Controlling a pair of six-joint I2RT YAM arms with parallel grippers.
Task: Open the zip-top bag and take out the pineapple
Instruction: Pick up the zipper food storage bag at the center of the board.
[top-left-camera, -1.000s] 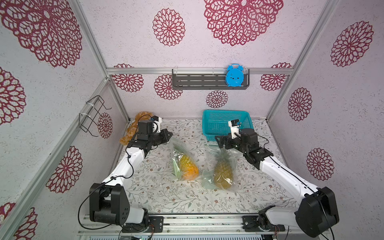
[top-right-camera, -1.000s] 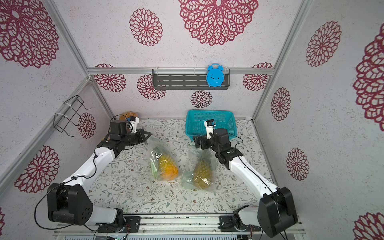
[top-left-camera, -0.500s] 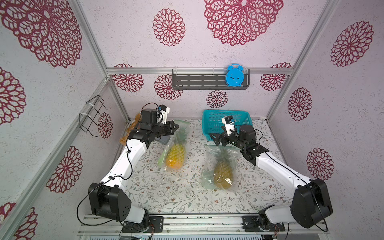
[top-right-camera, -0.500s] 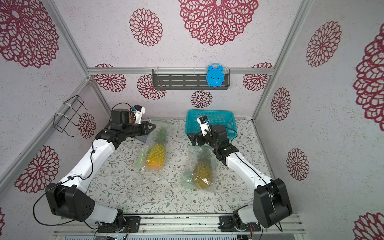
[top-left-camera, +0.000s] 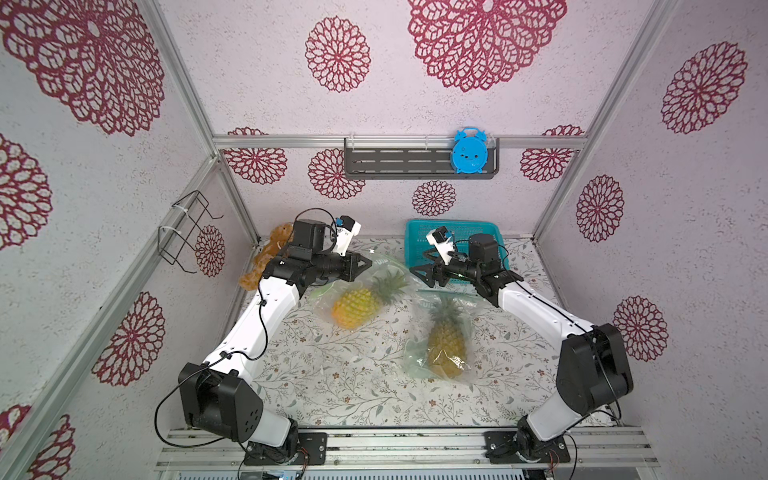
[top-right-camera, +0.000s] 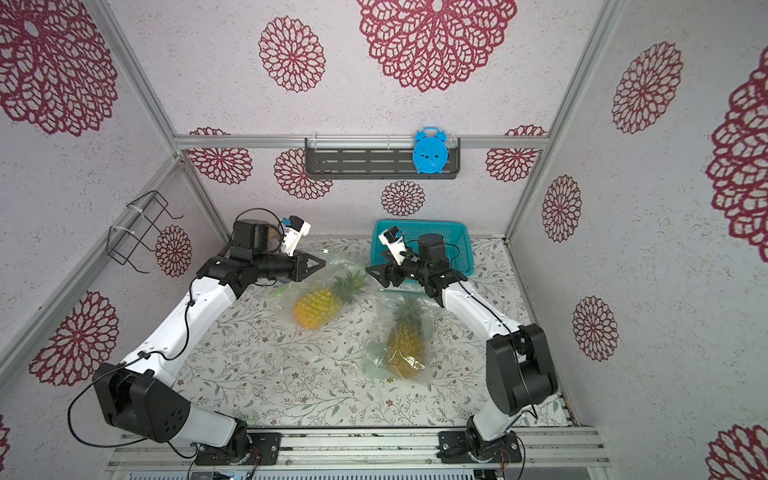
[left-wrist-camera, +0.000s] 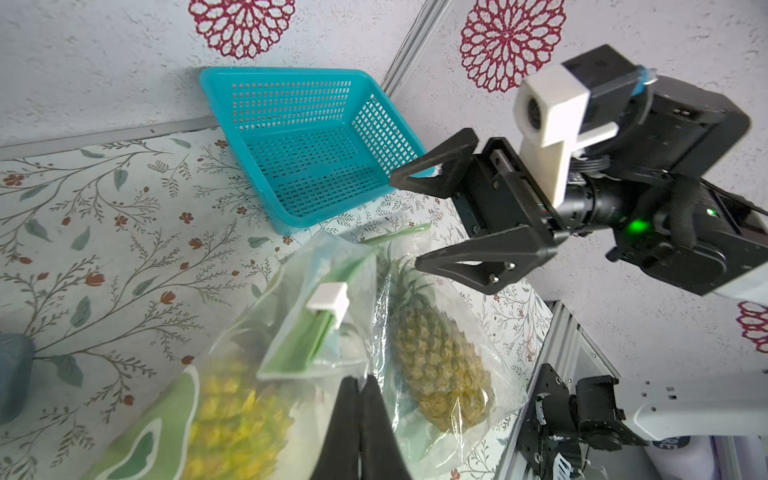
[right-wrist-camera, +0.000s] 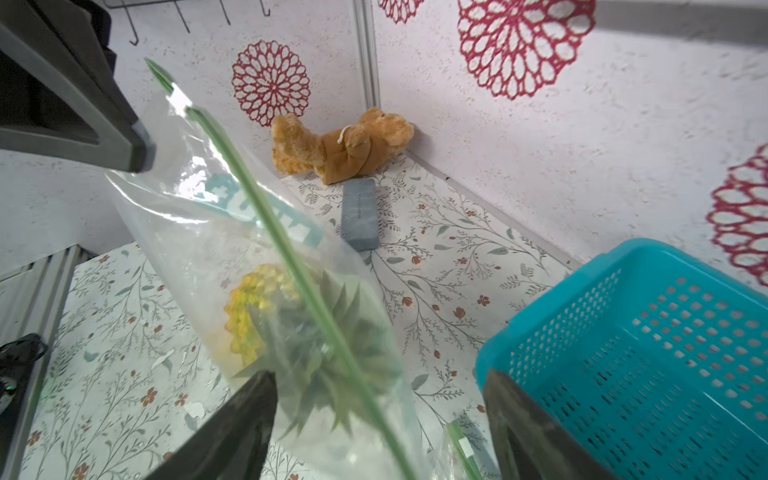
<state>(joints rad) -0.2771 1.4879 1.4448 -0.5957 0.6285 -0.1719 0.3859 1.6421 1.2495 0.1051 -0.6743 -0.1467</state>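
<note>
1. Left gripper (top-left-camera: 366, 264) has its fingers pressed together, clamped on a fold of the zip-top bag (top-left-camera: 384, 264). The left wrist view shows plastic pinched right at the fingertips (left-wrist-camera: 372, 399).
2. The bag hangs off those tips and slopes down toward the table (top-left-camera: 332, 374). I can't tell whether its low end rests there.
3. The pineapple (top-left-camera: 357, 305) is inside that bag. Its yellow body sits below the left gripper's tips and its crown points toward the right gripper (top-left-camera: 415, 276).
4. The right gripper's jaws are apart and nothing is held. It faces the left gripper nearly tip to tip, with the bag's top edge between them.
5. In the right wrist view the green zip strip (right-wrist-camera: 291, 257) crosses the gap between the right jaws. Contact with either jaw can't be judged.
6. A white slider (left-wrist-camera: 328, 299) sits on the zip track, just ahead of the left fingertips.
7. A second bag (top-left-camera: 415, 361) with a second pineapple (top-left-camera: 446, 340) lies flat on the table, below and in front of the right gripper, beside its forearm.
8. A teal basket (top-left-camera: 494, 228) sits directly behind the right gripper.
9. A plush toy (right-wrist-camera: 340, 145) and a grey block (right-wrist-camera: 359, 214) sit behind the left gripper, in the corner.
</note>
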